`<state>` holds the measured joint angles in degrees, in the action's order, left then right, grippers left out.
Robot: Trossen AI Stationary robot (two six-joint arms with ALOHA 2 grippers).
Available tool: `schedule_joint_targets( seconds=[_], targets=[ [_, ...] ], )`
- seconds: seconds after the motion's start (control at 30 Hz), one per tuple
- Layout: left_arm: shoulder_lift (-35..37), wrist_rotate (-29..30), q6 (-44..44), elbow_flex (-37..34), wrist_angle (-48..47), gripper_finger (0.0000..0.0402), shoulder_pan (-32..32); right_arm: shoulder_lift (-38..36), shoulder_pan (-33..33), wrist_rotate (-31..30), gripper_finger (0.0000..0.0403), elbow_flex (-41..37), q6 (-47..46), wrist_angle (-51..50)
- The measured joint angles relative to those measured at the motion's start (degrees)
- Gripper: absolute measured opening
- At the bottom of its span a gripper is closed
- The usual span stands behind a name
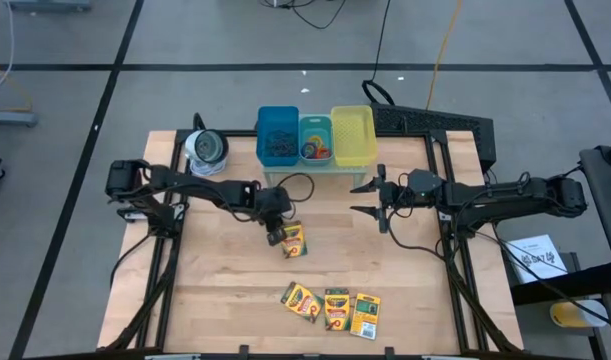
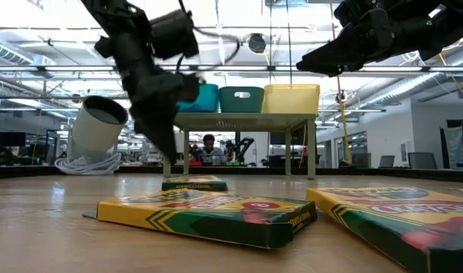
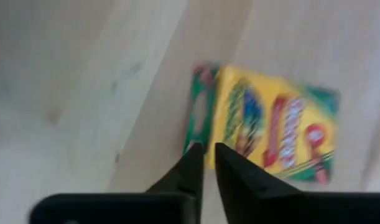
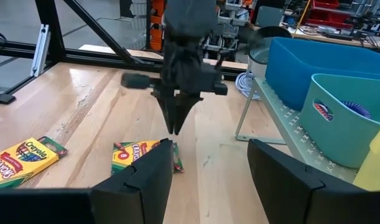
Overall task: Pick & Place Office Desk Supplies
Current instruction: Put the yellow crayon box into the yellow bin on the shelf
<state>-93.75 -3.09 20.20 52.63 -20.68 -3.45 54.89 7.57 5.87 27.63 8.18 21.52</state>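
Observation:
A yellow-and-green crayon box (image 1: 293,240) lies flat on the wooden table near its middle. My left gripper (image 1: 275,234) hangs just above the box's left end, fingers pointing steeply down and almost together, nothing between them (image 3: 208,152). In the right wrist view its tips (image 4: 175,127) stand a little above the box (image 4: 140,157). Three more crayon boxes (image 1: 330,308) lie flat near the front edge. My right gripper (image 1: 373,200) waits open in the air on the right, level, holding nothing.
A blue bin (image 1: 277,135), a teal bin (image 1: 315,140) with coloured rings and a yellow bin (image 1: 352,135) stand in a row on a small raised rack at the table's far edge. A silvery-white roll (image 1: 205,150) stands at the far left.

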Motion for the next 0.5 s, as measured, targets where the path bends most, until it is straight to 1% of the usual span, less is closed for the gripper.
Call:
schedule_joint_targets(
  seconds=[0.1, 0.3, 0.4, 0.5],
  targets=[
    [-0.82, -0.76, 2.8, -0.54, -1.93, 0.0088, -0.8, 0.0, 0.0, 0.07, 0.0196, -0.01, -0.01, -0.06],
    [-2.54, -1.41, 1.75, -3.84, 4.39, 0.0181, -1.5, -0.01, -0.02, 0.09, 0.0196, -0.02, -0.01, -0.13],
    [-3.21, -1.4, 0.18, -5.06, 7.1, 0.0211, -1.55, -0.02, -0.02, 0.09, 0.0196, -0.02, -0.02, -0.03],
    [-3.26, -1.4, -0.14, -6.55, 10.26, 0.0227, -1.52, -0.02, -0.02, 0.09, 0.0196, 0.0, 0.0, 0.03]
  ],
)
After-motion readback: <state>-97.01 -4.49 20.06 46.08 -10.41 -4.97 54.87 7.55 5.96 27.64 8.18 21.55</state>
